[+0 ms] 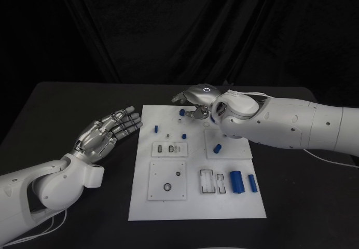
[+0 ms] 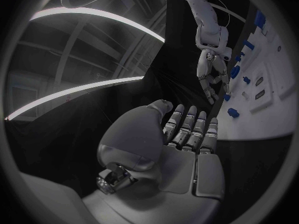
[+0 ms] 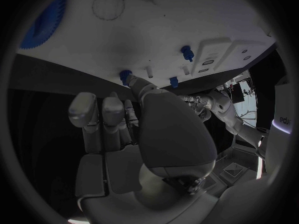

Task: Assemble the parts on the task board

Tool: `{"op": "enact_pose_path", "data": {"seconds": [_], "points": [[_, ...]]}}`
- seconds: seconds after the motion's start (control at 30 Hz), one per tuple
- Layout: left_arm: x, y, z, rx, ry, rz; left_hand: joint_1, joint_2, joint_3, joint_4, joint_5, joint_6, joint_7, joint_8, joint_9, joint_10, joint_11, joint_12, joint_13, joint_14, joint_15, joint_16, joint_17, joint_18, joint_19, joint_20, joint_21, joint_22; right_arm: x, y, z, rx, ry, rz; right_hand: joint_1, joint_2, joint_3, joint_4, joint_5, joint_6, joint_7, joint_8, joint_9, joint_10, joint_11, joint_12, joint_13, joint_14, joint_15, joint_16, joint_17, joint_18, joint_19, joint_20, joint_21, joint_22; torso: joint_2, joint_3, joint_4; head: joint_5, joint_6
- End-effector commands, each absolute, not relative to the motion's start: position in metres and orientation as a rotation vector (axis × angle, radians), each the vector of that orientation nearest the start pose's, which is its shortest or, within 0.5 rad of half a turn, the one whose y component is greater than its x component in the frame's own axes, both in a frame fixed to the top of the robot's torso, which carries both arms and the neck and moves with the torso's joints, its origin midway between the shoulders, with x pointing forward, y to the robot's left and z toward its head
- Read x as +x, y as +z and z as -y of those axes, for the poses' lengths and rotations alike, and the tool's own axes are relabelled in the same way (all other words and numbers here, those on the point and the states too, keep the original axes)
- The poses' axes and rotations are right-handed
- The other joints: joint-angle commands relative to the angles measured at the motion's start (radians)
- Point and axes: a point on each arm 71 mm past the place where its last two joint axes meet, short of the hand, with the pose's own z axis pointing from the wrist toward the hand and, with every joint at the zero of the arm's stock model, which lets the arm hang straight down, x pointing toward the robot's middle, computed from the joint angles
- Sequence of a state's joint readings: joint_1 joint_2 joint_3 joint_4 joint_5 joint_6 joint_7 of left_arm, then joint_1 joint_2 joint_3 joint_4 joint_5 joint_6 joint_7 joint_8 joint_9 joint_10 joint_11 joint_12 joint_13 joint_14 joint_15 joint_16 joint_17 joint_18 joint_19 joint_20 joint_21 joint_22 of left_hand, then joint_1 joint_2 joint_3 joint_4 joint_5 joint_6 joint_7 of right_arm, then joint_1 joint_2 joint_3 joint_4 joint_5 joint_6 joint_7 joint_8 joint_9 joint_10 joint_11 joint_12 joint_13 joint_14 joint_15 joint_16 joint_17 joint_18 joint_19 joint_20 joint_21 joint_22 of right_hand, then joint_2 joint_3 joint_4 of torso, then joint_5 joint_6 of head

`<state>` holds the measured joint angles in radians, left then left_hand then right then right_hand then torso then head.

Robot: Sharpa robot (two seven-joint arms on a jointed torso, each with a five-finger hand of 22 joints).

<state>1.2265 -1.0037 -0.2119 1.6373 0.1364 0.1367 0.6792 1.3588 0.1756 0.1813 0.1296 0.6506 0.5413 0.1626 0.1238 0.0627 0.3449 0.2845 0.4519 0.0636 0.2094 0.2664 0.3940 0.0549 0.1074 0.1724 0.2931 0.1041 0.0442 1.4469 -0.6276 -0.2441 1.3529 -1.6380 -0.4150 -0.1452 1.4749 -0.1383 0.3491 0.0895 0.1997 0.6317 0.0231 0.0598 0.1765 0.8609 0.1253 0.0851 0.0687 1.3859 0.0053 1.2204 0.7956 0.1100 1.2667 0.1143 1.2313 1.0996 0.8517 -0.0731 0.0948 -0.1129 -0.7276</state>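
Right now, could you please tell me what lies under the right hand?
The right hand hovers over the task board's far edge, beside a small blue part. Whatever lies directly beneath its palm is covered.

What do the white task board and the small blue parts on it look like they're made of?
The task board looks like matte white plastic, possibly painted: flat, even, without glare, with raised square plates and cut slots. The blue parts look like moulded or printed plastic: uniform saturated colour, dull sheen; one shows fine ribbing in the right wrist view. Neither material is certain from looks alone.
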Motion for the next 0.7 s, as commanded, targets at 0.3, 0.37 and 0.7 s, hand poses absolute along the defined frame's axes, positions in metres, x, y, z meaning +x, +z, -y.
{"op": "enact_pose_path", "data": {"seconds": [0.3, 0.37, 0.7], "points": [[0.434, -0.189, -0.246, -1.092, -2.096, -1.232, -0.011, 0.001, 0.007, -0.001, -0.007, -0.001, 0.035, 0.002, 0.001, -0.001, 0.003, 0.007, 0.001, -0.001, 0.007, 0.004, 0.002, -0.02, 0.0, 0.0, 0.002, -0.001, 0.518, -0.099, 0.173, -0.375, 0.522, -1.271, 0.017, 0.017, 0.008, -0.002, 0.044, 0.19, 0.055, 0.057, 0.013, 0.105, -0.019, 0.11, 0.022, -0.001, 0.002, 0.006, 0.017, 0.003, 0.006, -0.003, -0.001, 0.017, 0.0, -0.0002, 0.0004, -0.001, 0.001], [0.433, -0.189, -0.246, -1.093, -2.095, -1.232, -0.011, 0.001, 0.007, -0.001, -0.007, -0.001, 0.035, 0.002, 0.001, -0.001, 0.003, 0.007, 0.001, -0.001, 0.007, 0.004, 0.002, -0.02, 0.0, 0.0, 0.002, -0.001, 0.514, -0.091, 0.185, -0.354, 0.514, -1.266, 0.017, 0.016, 0.019, 0.001, 0.047, 0.231, 0.071, 0.072, 0.016, 0.172, -0.034, 0.16, 0.039, -0.008, -0.001, -0.004, -0.003, 0.005, -0.001, 0.0, -0.009, 0.011, 0.0, -0.0003, -0.0004, 0.0, 0.001], [0.433, -0.189, -0.247, -1.099, -2.088, -1.228, -0.014, -0.002, 0.013, -0.002, -0.007, 0.004, 0.035, 0.004, 0.002, 0.002, 0.004, 0.011, 0.002, 0.001, 0.008, 0.01, 0.002, -0.021, 0.001, 0.0, 0.003, -0.001, 0.492, -0.085, 0.238, -0.243, 0.457, -1.377, -0.004, 0.0, 0.011, 0.031, 0.028, 0.329, 0.076, 0.043, -0.003, 0.119, -0.108, 0.96, 0.682, -0.042, -0.061, -0.108, -0.111, 0.023, -0.045, -0.053, -0.12, -0.059, -0.002, -0.0001, -0.001, -0.01, -0.001]]}}
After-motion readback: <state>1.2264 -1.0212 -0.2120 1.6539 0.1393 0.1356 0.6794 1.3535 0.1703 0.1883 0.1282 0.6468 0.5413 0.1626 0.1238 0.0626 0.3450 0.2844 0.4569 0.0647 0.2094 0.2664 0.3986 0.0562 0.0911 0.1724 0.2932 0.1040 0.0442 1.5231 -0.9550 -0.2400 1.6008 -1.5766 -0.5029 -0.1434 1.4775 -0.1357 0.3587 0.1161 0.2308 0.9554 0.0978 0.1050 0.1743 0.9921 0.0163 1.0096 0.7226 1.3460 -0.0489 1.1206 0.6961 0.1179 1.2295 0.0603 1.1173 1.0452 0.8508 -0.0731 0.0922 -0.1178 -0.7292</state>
